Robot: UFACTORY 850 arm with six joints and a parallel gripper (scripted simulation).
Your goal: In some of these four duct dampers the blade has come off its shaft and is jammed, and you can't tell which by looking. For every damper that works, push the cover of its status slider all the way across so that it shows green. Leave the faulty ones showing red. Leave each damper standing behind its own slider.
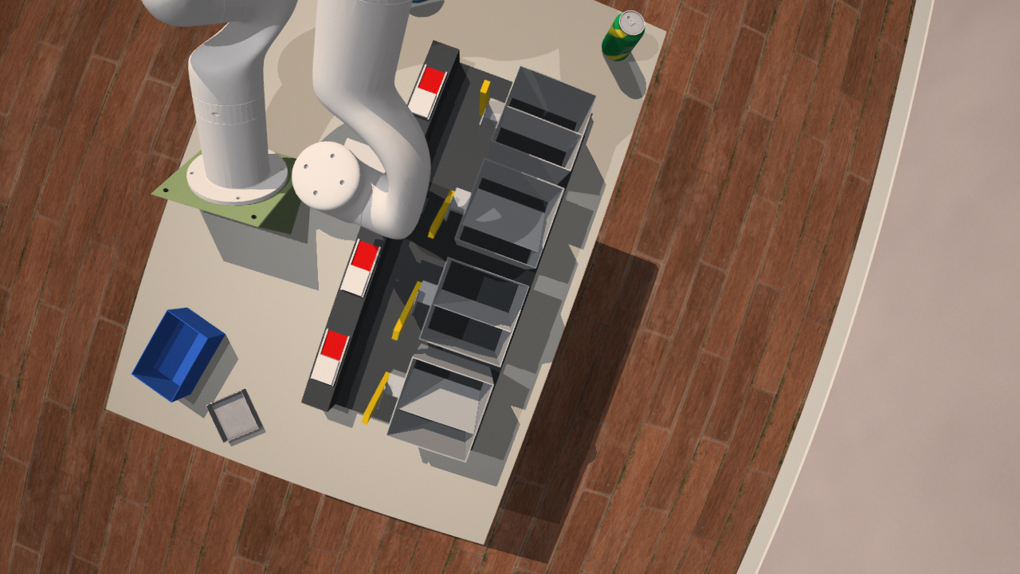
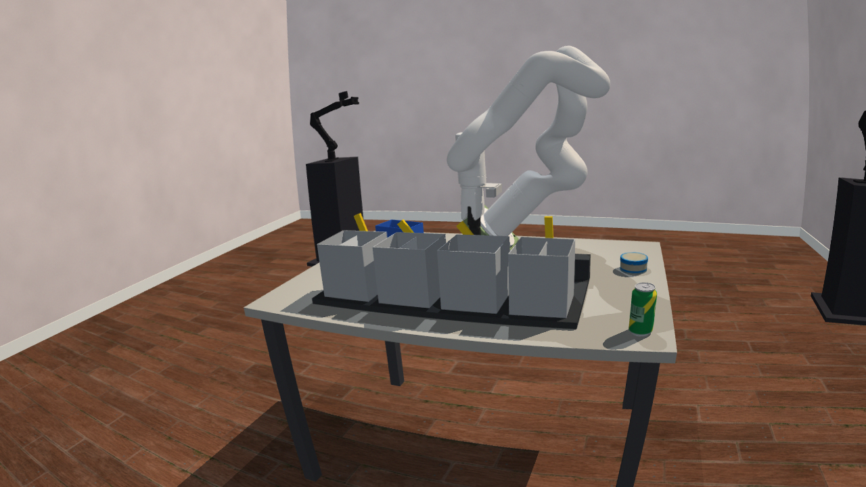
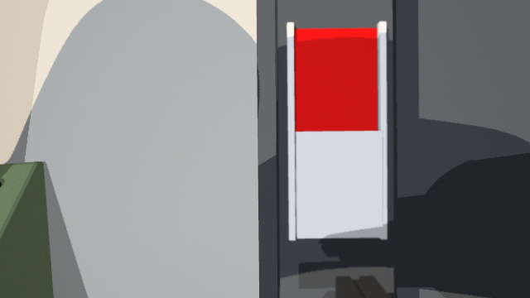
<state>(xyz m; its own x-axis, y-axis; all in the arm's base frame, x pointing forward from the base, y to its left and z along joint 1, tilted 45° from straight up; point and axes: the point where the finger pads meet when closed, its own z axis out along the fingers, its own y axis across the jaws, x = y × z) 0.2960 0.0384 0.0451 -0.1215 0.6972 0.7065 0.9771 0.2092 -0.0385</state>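
Four grey box dampers [image 1: 545, 117] [image 1: 510, 214] [image 1: 474, 307] [image 1: 441, 402] stand in a row on a dark base [image 2: 580, 272], each with a yellow lever [image 1: 484, 96] [image 1: 441, 214] [image 1: 406, 310] [image 1: 375, 397]. In the top view three status sliders [image 1: 426, 91] [image 1: 360, 265] [image 1: 329, 355] show red. The arm hides the second from the can end. The wrist view looks down on one slider, with a red panel [image 3: 336, 79] and a white cover [image 3: 339, 184] on the near half. My gripper [image 3: 354, 289] [image 2: 473, 222] is shut and empty, low over the rail just short of the cover's near edge.
A green can [image 1: 622, 35] [image 2: 641, 308] and a round blue tin [image 2: 633, 262] stand at one end of the table. A blue bin [image 1: 178, 353] and a small grey square tray [image 1: 234, 416] stand at the other end. The arm's green base plate [image 1: 235, 199] [image 3: 21, 228] lies beside the slider rail.
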